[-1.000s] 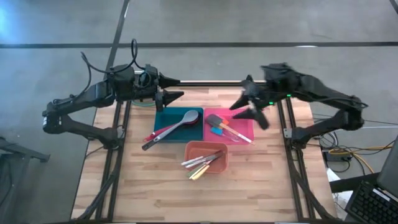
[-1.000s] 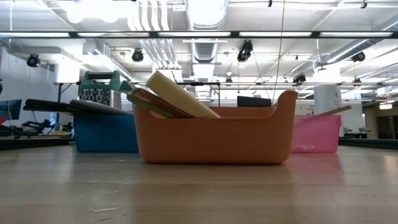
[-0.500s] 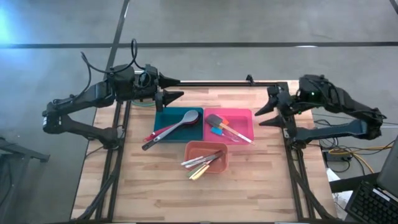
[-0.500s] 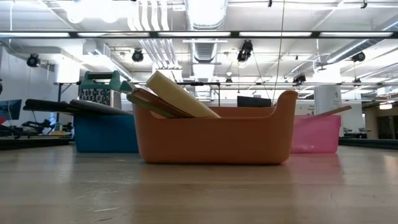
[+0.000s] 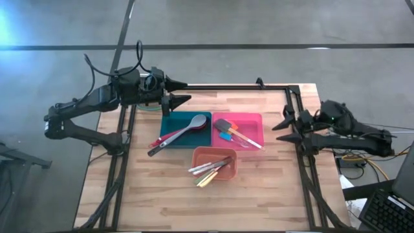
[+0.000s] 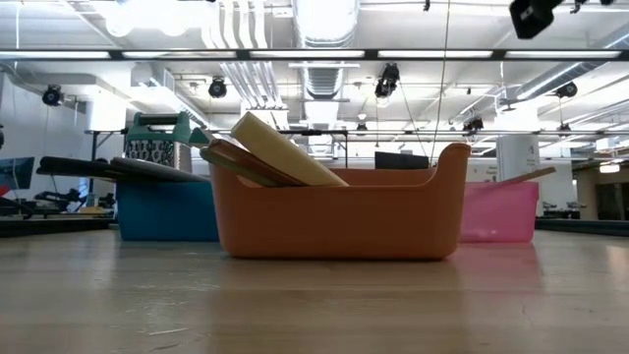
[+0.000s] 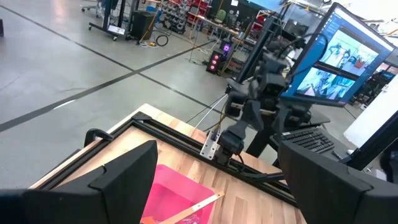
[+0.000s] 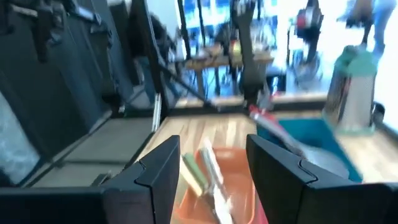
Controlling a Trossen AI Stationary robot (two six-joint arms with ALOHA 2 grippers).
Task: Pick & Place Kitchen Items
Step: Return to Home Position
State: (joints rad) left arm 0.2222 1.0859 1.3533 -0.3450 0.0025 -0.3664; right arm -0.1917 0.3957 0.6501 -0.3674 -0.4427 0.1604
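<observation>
Three trays stand mid-table. A blue tray [image 5: 174, 122] holds a grey spoon [image 5: 192, 125] plus red and black handles that stick out over its near left rim. Small spatulas [image 5: 228, 132] lie in the pink tray [image 5: 252, 120]. The orange tray [image 5: 206, 153] holds pastel-handled knives [image 5: 211, 170], which lean on its rim [image 6: 285, 149]. My left gripper [image 5: 187, 91] hovers open above the blue tray's far left corner. My right gripper [image 5: 279, 126] is open at the table's right edge, right of the pink tray, and points at the trays [image 8: 217, 180].
A metal box grater with a teal top [image 6: 157, 140] stands behind the blue tray [image 6: 167, 209]. Black frame rails run along the table's far edge [image 5: 226, 86] and both sides. Bare wood lies in front of the orange tray [image 5: 213, 207].
My right gripper has drawn back from above the pink tray's far right corner toward the table's right edge, sinking as it went. It stays open with nothing in it. The trays and utensils have not moved.
</observation>
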